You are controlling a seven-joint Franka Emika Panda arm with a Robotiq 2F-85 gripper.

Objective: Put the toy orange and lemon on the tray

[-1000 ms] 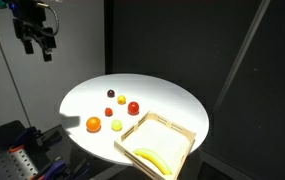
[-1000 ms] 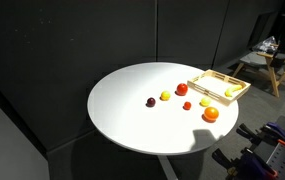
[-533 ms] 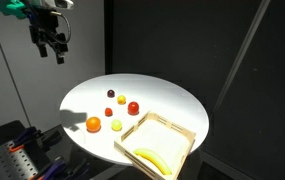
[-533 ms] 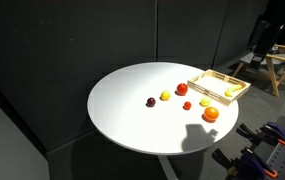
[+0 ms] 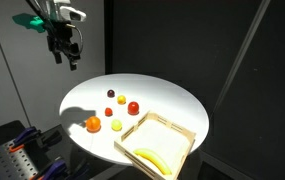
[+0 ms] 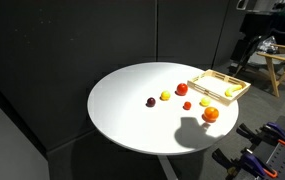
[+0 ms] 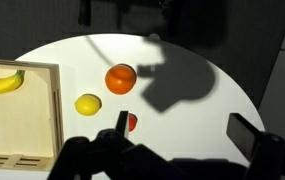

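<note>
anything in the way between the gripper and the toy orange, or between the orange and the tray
Nothing visible stands between the open gripper, up in the air, and the toy orange. The lemon lies near the orange's line to the tray; a lifted carry should clear it. A banana occupies one end of the tray.

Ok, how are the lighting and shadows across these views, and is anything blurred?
In both exterior views the round white table is brightly spotlit against near-black surroundings. In the wrist view a hard-edged shadow falls beside the plain orange ball, and the gripper shows only as dark, soft-edged silhouettes in the foreground.
</note>
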